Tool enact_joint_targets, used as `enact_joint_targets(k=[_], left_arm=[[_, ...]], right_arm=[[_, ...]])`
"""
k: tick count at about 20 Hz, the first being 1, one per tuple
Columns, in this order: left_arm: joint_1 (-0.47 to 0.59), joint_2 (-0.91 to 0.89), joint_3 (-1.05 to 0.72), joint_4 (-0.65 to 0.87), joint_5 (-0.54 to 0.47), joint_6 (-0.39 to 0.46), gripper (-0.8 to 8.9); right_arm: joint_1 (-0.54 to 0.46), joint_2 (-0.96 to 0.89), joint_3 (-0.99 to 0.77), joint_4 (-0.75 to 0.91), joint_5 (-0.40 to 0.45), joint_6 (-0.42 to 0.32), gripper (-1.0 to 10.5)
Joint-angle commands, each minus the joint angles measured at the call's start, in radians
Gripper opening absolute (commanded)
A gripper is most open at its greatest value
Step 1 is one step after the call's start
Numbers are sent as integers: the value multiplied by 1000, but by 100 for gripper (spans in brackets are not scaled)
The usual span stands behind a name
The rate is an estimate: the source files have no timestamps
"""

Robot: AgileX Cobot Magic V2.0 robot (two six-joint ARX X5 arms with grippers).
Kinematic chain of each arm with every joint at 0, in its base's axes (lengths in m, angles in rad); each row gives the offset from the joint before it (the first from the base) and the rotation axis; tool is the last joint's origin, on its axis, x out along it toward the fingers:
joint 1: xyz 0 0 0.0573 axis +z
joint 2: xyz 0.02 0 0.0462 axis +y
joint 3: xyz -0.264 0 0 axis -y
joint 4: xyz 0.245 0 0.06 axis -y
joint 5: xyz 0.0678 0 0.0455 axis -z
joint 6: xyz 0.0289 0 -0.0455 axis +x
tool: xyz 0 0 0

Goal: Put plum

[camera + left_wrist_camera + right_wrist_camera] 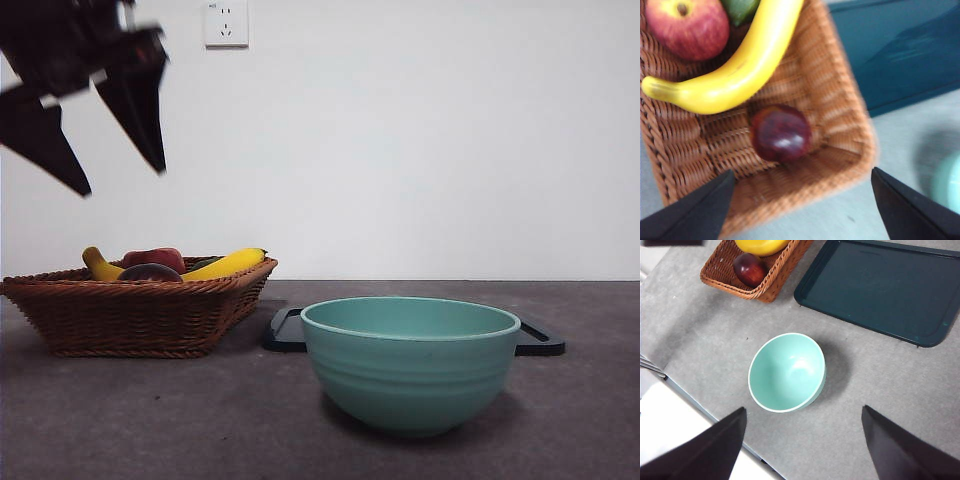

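The left gripper (800,210), jaws spread wide, hovers above the glossy round plum (780,133) in the woven wicker basket (840,100). The right gripper (802,445), also spread, is held off to the side of the smooth teal bowl (787,372).

Below the left end effector sits a brown wicker basket (840,95) holding a yellow banana (740,65) and a red apple (687,25), while the teal bowl (785,372) and dark tray (880,285) lie ahead of the right end effector on the grey bench (705,335).
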Motion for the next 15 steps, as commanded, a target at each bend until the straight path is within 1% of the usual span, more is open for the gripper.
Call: enact_joint_targets(k=[1,7,15], left_arm=[[-6,69,24,35,-3,1,437],[-6,196,24,89,-10,2,437],[-11,285,24,139,-10,8,436]], right_arm=[[4,4,18,4,-4,10,369],[4,4,18,5,-4,10,369],[4,4,18,9,-4,10,369]])
